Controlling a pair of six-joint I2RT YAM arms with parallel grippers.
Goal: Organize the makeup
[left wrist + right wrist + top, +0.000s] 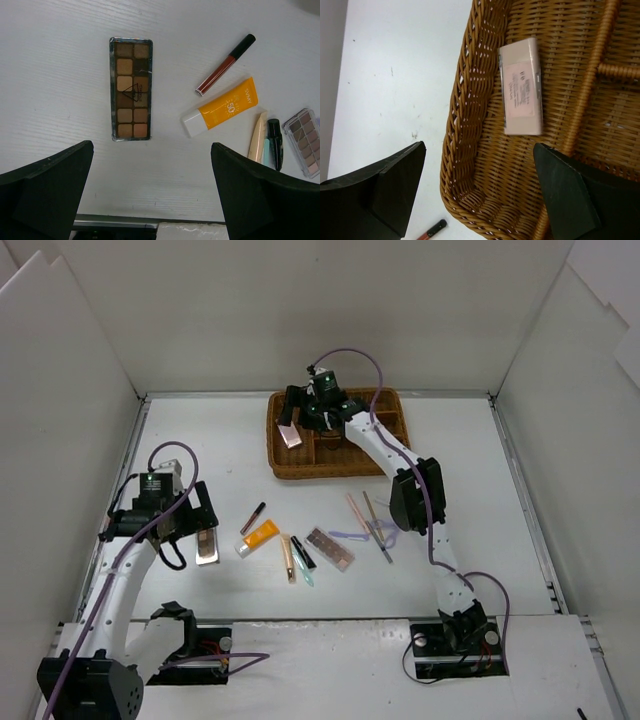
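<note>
The pale pink compact (521, 86) lies flat in the left compartment of the wicker tray (470, 125), also visible from above (290, 435). My right gripper (479, 147) hangs open above that compartment's near corner, holding nothing (305, 412). My left gripper (151, 150) is open just short of a brown eyeshadow palette (130, 89) lying on the table (206, 545). To its right lie a red lip gloss (225, 65), an orange tube (222, 107), a beige tube (258, 137), a black mascara (275, 150) and a second palette (303, 141).
The wicker tray's rim (335, 474) stands at the back centre, with dividers inside. A pink pencil (357, 513), a grey brush (377, 527) and a lilac tool (355, 536) lie beside the right arm's elbow. White walls enclose the table.
</note>
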